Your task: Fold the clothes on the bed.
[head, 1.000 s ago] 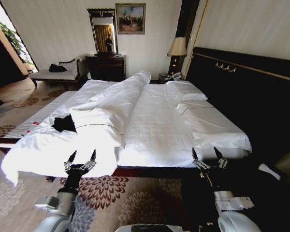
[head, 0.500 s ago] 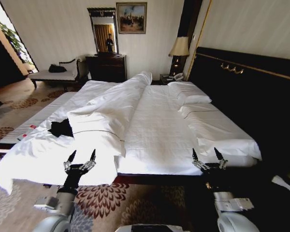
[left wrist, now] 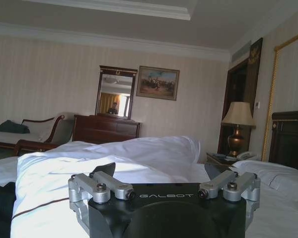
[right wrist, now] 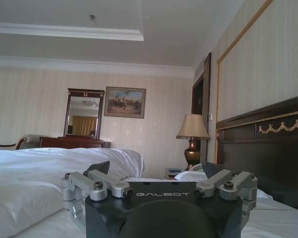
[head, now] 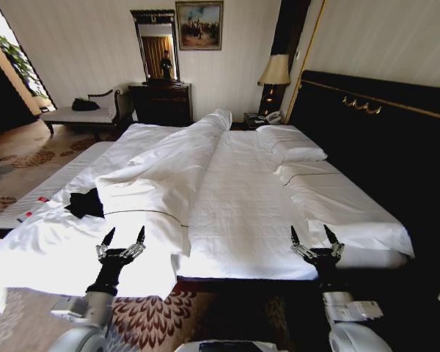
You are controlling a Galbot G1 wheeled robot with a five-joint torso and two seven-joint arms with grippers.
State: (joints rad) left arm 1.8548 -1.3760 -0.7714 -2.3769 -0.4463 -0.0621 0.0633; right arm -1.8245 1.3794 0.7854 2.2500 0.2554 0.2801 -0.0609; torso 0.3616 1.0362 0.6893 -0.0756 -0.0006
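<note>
While both arms are raised in front of the body at the near edge of the bed [head: 235, 213], neither has anything in hand: the left end effector [head: 124, 237] stands with its two fingers spread wide and pointing up over the white duvet [head: 161, 176] at the near left part of the bed, and the right end effector [head: 311, 236] is spread just as wide, empty, above the near edge towards the bed's right side. The wrist views bear this out, each showing its own finger linkages splayed apart with only bedding and room beyond.

Past the left end effector, further in and towards the bed's left edge, lies the T-shirt [head: 84, 204], a small dark crumpled heap on the white sheet, apart from both end effectors. Its lettering cannot be made out. Just beside it, at the left edge, is a small white-and-red object [head: 31, 213]. The duvet runs in a long bunched ridge up the middle of the bed to the far end; pillows [head: 290, 143] sit along the right side against the dark headboard [head: 367, 132].

By my judgement the task is at its approach stage: no fold has begun and the garment is not yet within easy reach. The next move calls for getting the robot square to the T-shirt, close enough for both arms, then bringing the spread fingers down onto the fabric to spread it flat before any folding.
</note>
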